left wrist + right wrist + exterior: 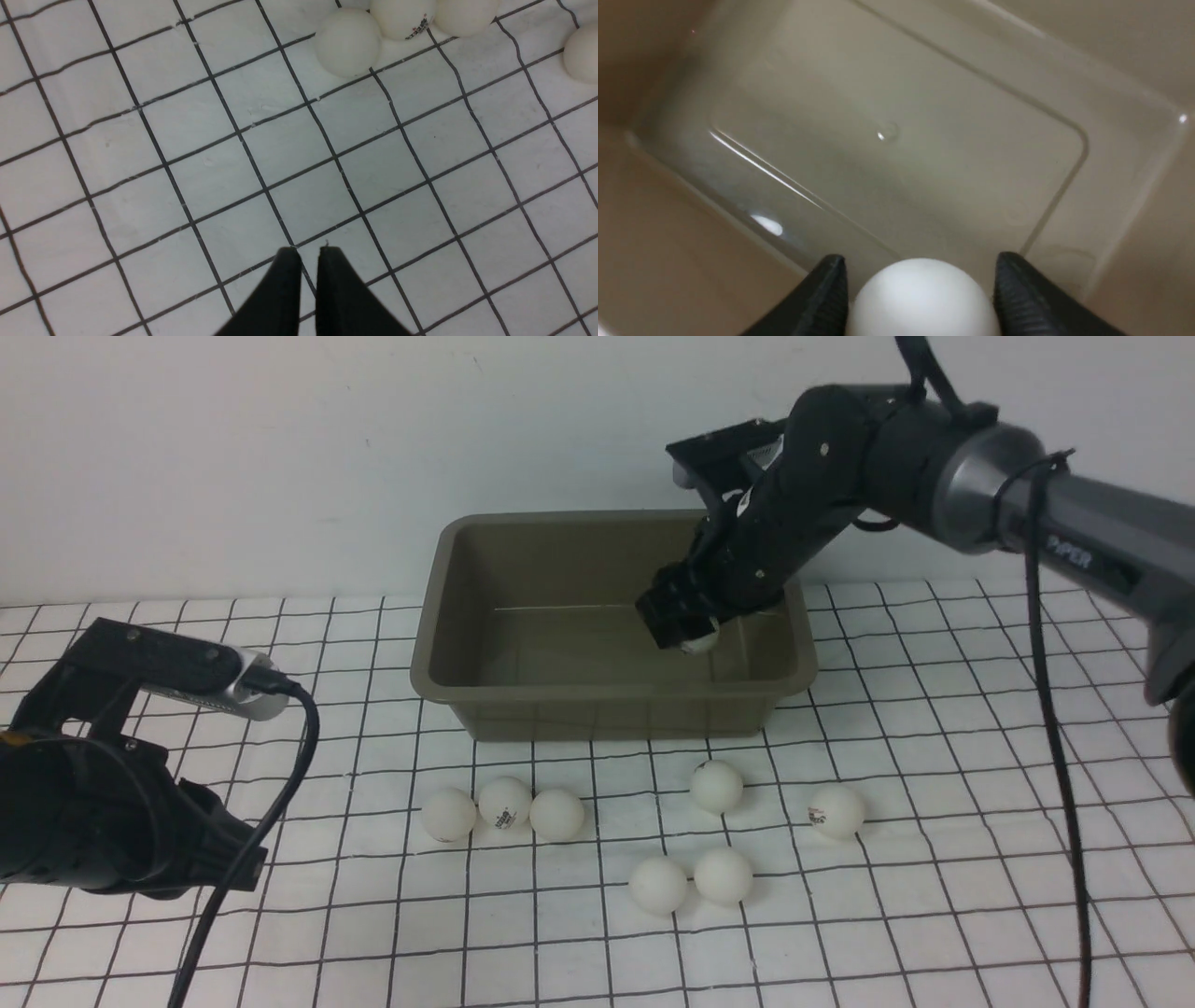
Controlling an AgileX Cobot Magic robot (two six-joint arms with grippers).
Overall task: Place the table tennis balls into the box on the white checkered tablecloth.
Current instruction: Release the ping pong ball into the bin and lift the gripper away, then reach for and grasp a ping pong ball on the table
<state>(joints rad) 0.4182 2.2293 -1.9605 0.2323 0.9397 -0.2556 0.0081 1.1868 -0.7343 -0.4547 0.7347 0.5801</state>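
Left hand closed; right hand pinches ball between fingers inside box.

The right arm has a rounded matte black shell with small silver screws, then a shiny grey collar and a dark grey link with the pale letters "PIPER". A thin black cable runs along it. The left arm is also black and carries an angular black bracket with a silver camera; a thick black cable plugs into this one. The left pincer has two smooth, pointed black fingers. The right pincer has black fingers with fine ribs on the inner side.
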